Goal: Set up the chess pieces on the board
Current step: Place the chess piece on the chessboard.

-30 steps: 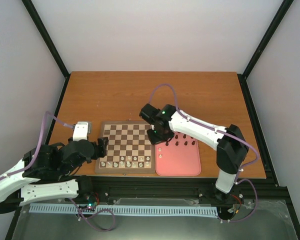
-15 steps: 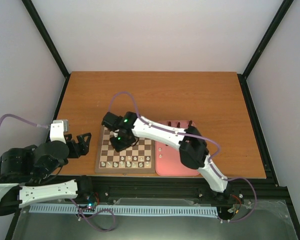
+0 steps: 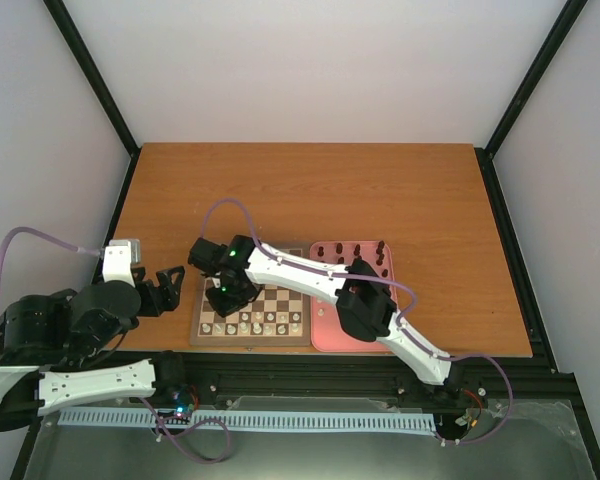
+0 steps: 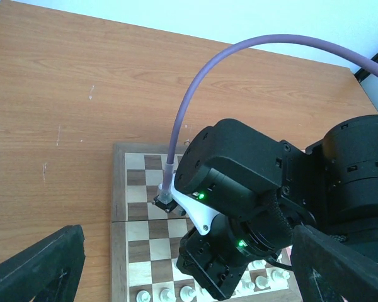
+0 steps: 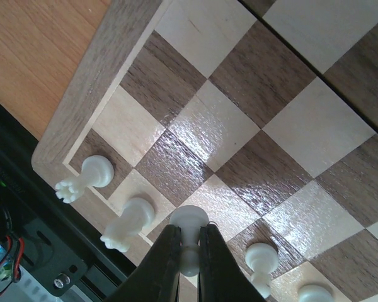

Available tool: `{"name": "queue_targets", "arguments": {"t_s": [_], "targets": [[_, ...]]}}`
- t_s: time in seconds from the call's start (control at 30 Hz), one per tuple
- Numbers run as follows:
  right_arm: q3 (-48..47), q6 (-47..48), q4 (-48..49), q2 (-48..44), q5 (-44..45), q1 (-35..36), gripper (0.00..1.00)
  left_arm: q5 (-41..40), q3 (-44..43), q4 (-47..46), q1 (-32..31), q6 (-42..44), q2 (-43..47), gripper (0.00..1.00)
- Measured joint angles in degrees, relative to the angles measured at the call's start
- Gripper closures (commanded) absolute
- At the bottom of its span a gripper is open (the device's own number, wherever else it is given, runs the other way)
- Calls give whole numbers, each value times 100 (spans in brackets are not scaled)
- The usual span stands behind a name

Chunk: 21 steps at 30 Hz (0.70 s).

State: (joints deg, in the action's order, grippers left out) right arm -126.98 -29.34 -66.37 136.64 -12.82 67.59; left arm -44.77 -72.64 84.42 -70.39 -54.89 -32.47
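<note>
This is looking like a robotics lab cell: white panels (image 3: 310,70) and black metal struts (image 3: 92,75) are enclosing a wooden worktop (image 3: 310,190), with two cabled arms (image 3: 290,268) sitting bolted along its near edge.

1 overhead, 2 wrist; shared board (image 3: 280,303)

The white right arm (image 3: 290,268) lies diagonally across the checked wooden chessboard (image 3: 285,300), barring its middle and far-left corner. Cream-white chess pieces (image 3: 270,322) crowd the near rows. Open room lies over the orange-brown wooden table (image 3: 310,190) beyond the board's far edge.
</note>
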Motion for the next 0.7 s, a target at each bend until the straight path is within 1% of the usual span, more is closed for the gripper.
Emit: {"name": "queue_targets", "arguments": {"t_s": [0.53,0.7], "targets": [[-81,0,-271,229,22,0,97,-4,2,0,0,15,13,0],[-136,2,-306,278,20,0,95,-9,4,0,0,13,13,0]]}}
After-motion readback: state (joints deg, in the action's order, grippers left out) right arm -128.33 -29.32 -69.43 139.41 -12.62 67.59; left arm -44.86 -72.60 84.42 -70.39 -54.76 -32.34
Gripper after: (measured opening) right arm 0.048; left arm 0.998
